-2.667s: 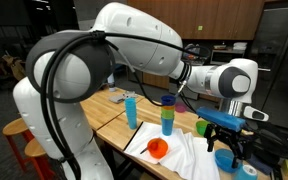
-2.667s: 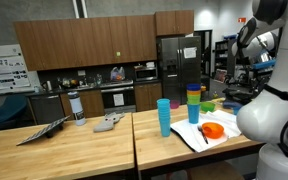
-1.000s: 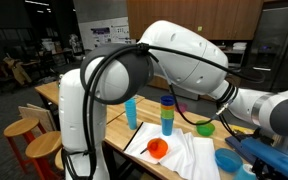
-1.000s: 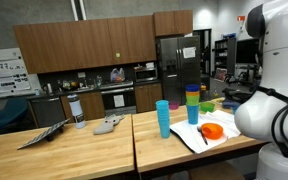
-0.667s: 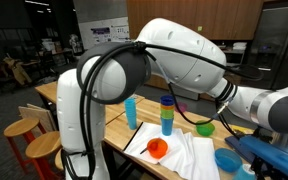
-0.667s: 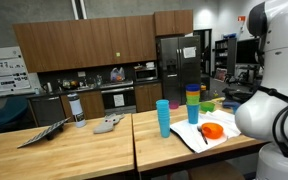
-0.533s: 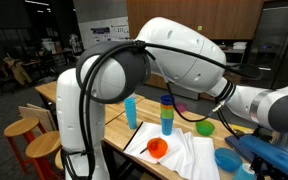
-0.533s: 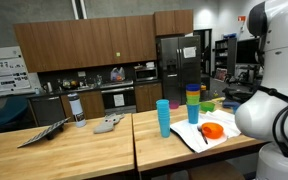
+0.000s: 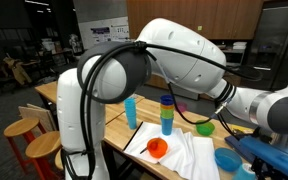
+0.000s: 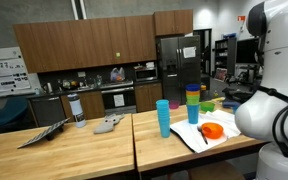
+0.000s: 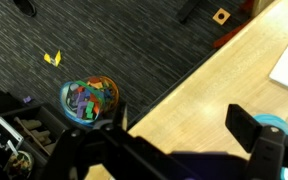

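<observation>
The blue bowl stood upright near the table's edge, at the end where the arm reached over. Its mouth faced straight up, and being round it had no long axis to speak of, only a vertical one through its middle. In the wrist view just a sliver of its rim showed on the bare wood, right beside 1 finger. The gripper hung over that same edge with its jaws spread as wide as they go and nothing between them. It touched neither the bowl nor the wood, as far as could be told. By that look the work stood at its opening stage: no grasp made, the bowl not lifted or tipped, every step of handling it not yet done. A white cloth lay just beside the bowl, further in from the edge — whether the 2 touched could not be told. An orange bowl sat on the cloth, with a green bowl beyond it. Nearer the table's middle stood a stack of coloured cups and, apart from it, 1 tall stack of blue cups. Both exterior views showed these. Off the table, on the dark carpet below the edge, the wrist view caught a round bin of coloured bits.
</observation>
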Controlling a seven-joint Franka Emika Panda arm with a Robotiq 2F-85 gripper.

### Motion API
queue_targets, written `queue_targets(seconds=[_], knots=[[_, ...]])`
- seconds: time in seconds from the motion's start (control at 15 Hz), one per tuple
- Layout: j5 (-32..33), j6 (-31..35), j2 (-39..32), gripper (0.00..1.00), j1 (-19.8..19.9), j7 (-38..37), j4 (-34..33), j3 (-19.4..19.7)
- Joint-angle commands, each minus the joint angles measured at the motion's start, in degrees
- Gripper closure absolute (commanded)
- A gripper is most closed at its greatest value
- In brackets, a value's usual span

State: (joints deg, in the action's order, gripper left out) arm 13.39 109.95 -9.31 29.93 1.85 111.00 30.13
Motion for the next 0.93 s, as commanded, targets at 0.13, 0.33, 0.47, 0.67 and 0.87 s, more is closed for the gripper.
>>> queue_targets(seconds=[0.13, 0.33, 0.47, 0.67, 0.87], knots=[[5.44, 14.98, -0.74, 0.0, 1.0, -1.49, 4.55, 0.74], [2.61, 25.54, -1.03, 0.0, 2.34, -2.05, 7.4, 1.18], [-2.29, 28.47, -0.62, 0.0, 3.56, 0.52, 8.58, 0.59], [-11.51, 27.23, 0.93, 0.0, 4.94, 4.11, 8.87, -0.53], [-18.56, 26.89, 1.9, 0.0, 5.45, 6.62, 7.94, -1.34]])
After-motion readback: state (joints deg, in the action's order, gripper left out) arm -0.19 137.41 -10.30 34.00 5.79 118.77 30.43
